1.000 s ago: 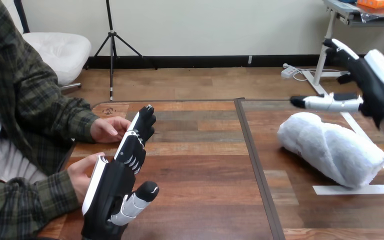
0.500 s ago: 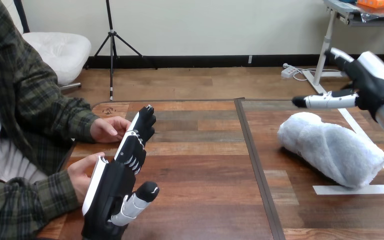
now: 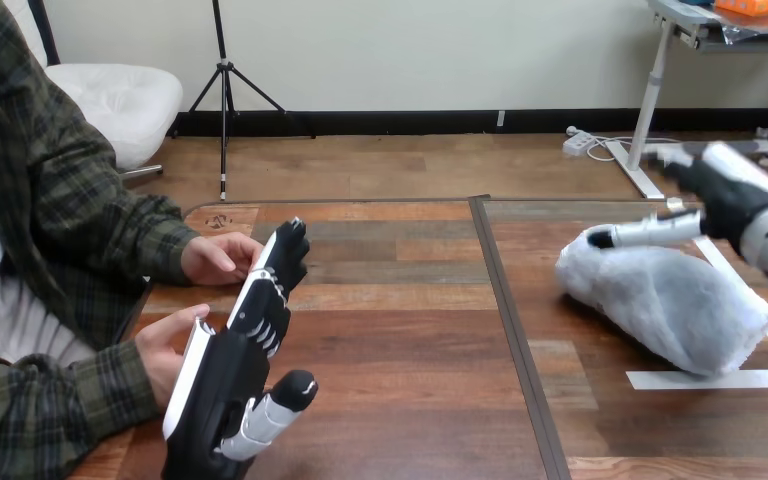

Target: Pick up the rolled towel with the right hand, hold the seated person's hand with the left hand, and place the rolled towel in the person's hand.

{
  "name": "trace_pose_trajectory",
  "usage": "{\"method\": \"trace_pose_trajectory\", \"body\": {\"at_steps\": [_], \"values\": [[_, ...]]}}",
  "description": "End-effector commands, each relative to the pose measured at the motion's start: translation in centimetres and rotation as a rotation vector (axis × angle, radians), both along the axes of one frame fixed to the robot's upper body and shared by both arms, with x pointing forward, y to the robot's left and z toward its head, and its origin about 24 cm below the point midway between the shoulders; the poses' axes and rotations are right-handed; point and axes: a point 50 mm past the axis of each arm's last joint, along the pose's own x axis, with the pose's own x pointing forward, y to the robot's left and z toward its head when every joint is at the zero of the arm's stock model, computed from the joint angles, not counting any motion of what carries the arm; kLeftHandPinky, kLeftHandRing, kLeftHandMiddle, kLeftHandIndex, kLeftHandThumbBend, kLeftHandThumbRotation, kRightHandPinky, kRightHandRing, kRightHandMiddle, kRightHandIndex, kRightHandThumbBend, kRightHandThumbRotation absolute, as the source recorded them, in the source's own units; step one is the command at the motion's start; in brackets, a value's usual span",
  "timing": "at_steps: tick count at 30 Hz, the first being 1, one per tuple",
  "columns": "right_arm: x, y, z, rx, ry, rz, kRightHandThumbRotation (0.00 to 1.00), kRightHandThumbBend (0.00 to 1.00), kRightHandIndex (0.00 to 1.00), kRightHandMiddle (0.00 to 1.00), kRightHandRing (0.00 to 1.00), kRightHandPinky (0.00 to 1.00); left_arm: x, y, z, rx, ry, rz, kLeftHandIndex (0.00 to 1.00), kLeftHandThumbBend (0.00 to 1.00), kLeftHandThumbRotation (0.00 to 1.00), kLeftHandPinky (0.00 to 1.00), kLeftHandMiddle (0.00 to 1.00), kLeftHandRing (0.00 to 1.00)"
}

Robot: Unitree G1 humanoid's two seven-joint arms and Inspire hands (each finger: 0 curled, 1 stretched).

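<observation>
One rolled towel [image 3: 665, 305] here, my right hand [image 3: 730, 195] loose-fingered over it. My left hand [image 3: 225, 375] is flat open beside two hands: the person's nearer hand [image 3: 165, 350] and farther hand [image 3: 215, 258].

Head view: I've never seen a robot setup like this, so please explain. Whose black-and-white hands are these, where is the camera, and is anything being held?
The camera sits on a humanoid robot's head, looking down across a wooden table. The two black-and-white machine hands are the robot's own. Its left hand stands on edge at the view's left, fingers straight, next to a seated person's two hands: the person's nearer hand is right beside its back, and the person's farther hand is by its fingertips. It grips neither. At the right lies a white rolled towel, beside white tape on the table. The right hand hovers open over the towel's far side, thumb at its upper edge; I can't tell whether it touches. Nothing is held yet.
</observation>
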Motion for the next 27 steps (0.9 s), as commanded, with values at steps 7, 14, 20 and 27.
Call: {"method": "trace_pose_trajectory", "body": {"at_steps": [7,14,20,27], "values": [[3.2,1.2,4.6,-0.098,-0.001,0.042,0.44,0.98,0.96,0.88,0.84,0.64,1.0,-0.4,2.6,-0.037,-0.131,-0.02,0.96,1.0,0.8,0.98,0.98,0.98],[3.4,1.5,4.0,-0.12,0.062,0.026,0.46,0.94,0.98,0.93,0.91,0.75,0.8,-0.3,2.7,-0.043,-0.138,-0.021,0.96,1.0,0.79,0.98,0.98,0.99],[3.4,2.0,3.5,-0.122,0.101,0.038,0.45,0.93,0.97,0.94,0.91,0.76,0.5,-0.1,2.8,-0.041,-0.143,-0.018,0.95,1.0,0.79,0.98,0.98,0.99],[3.3,2.3,2.6,-0.144,0.147,0.046,0.47,0.9,0.98,0.97,0.94,0.83,-0.1,0.2,3.0,-0.041,-0.144,-0.013,0.95,1.0,0.79,0.98,0.98,0.99]]}}
